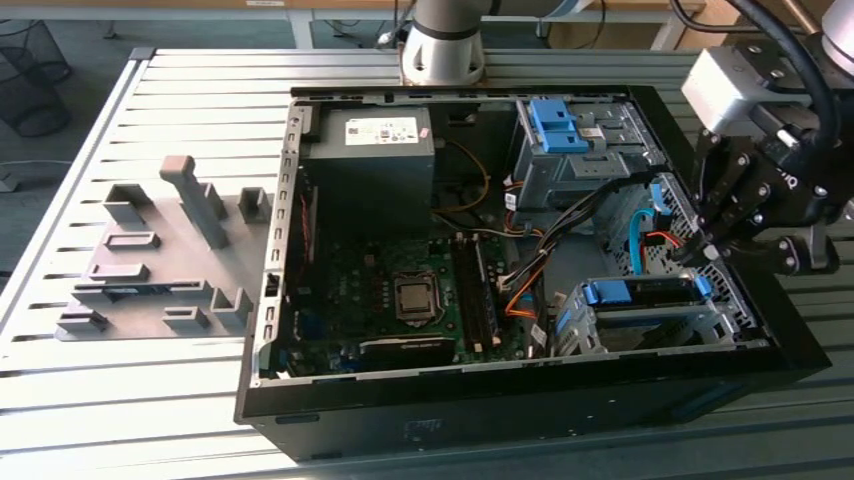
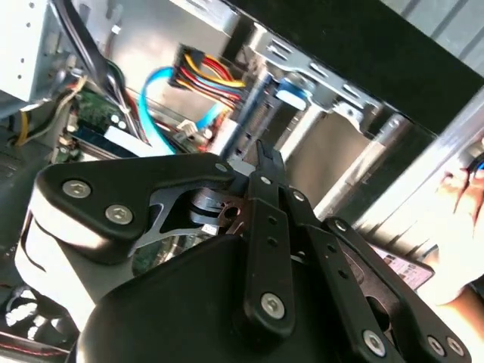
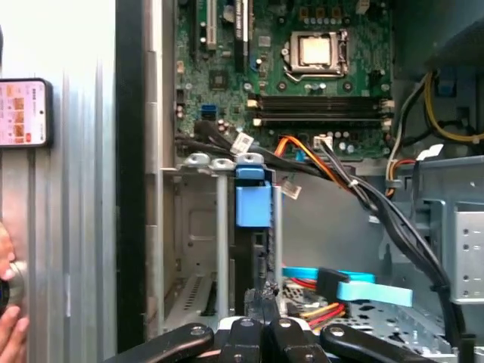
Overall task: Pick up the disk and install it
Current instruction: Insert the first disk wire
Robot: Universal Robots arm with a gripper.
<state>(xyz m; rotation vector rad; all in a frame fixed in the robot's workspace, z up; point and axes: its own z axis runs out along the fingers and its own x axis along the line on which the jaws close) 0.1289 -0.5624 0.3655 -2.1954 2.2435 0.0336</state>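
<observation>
The disk [image 1: 643, 293] sits edge-up in the metal drive cage [image 1: 587, 325] at the near corner of the open computer case, on the exterior view's right. Its blue bracket [image 3: 252, 203] shows on top, and the dark body runs down into the slot. My gripper [image 1: 710, 250] hangs just above and beside that cage, over the case's wall. In both wrist views the fingers [image 2: 265, 162] press together with nothing between them. The fingertips [image 3: 261, 296] stand close to the disk's end; I cannot tell whether they touch it.
A second blue bracket [image 1: 553, 124] sits in the far cage. The grey power supply [image 1: 374, 150], the motherboard [image 1: 400, 290] and loose cables [image 1: 534, 270] fill the case. A grey fixture plate [image 1: 154, 265] lies on the exterior view's left. A person's hand [image 2: 463, 198] and a phone [image 3: 24, 113] are beside the case.
</observation>
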